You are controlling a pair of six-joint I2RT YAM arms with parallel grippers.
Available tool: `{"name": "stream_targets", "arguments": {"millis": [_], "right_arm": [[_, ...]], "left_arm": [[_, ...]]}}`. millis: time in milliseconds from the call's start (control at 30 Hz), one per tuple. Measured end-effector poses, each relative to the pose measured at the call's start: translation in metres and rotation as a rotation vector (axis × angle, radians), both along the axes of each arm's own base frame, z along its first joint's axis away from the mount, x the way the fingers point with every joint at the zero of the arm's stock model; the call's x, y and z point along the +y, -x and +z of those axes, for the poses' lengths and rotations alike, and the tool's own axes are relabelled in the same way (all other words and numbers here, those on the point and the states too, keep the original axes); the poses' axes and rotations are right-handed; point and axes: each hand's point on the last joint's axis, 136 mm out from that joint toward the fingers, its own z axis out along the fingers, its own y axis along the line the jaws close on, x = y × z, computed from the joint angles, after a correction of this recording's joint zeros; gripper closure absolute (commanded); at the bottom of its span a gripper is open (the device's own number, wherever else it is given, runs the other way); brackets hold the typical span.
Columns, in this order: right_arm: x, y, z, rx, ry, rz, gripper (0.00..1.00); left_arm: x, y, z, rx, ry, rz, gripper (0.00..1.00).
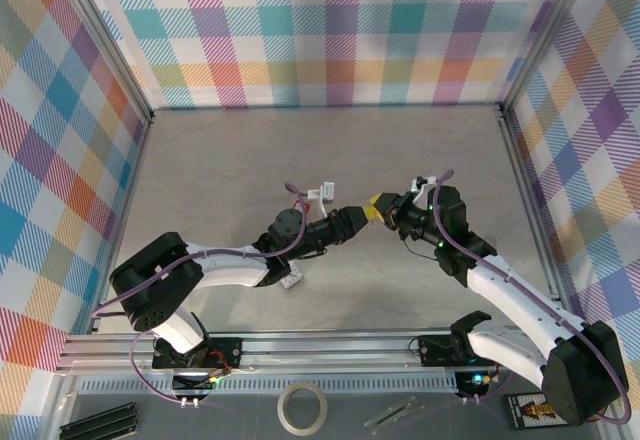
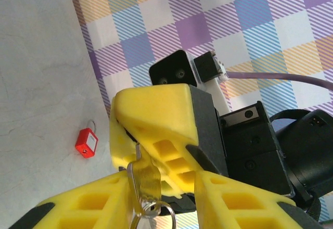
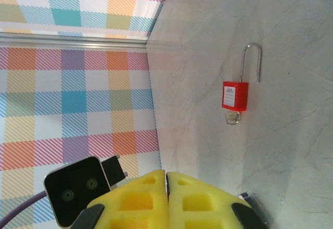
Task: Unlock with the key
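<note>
Left wrist view: a handover of the key (image 2: 144, 179) is seen in mid-air. The blade is pinched in the closed right gripper (image 2: 130, 138), while the left gripper (image 2: 162, 190) stands partly open around the key's head, with a gap on one side (whether the other finger touches cannot be told). A ring (image 2: 152, 211) hangs below. The step in hand is judged to be the passing of the key between arms; nothing is yet done at the lock. The padlock (image 2: 86, 142) lies flat on the table (image 2: 36, 57), well apart from both grippers.

Next, the right gripper would need to be drawn clear. A key held by its blade cannot be inserted, so this change of grip is likely called for before the keyhole is approached.

Right wrist view: the shackle (image 3: 252, 62) and a small metal piece (image 3: 232, 117) at the padlock's base are shown plainly, where the left wrist view leaves them too small to read. Top external view: the grippers are seen tip to tip over the table's middle.
</note>
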Motion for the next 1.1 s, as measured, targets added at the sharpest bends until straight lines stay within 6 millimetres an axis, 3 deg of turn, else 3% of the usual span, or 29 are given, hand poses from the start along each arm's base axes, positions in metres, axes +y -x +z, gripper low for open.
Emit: {"name": "stream_targets", "arguments": {"millis": [667,1100], "right_arm": [[-0.008,-0.002,-0.004,0.015,0.0,-0.063,1.0],[-0.013,-0.004,-0.008,0.027,-0.016,-0.113,1.0]], "left_arm": [[-0.007,-0.001,-0.007,0.041,0.008,0.008,0.75],[-0.013,-0.007,-0.012,0.053,0.003,0.015,0.89]]}}
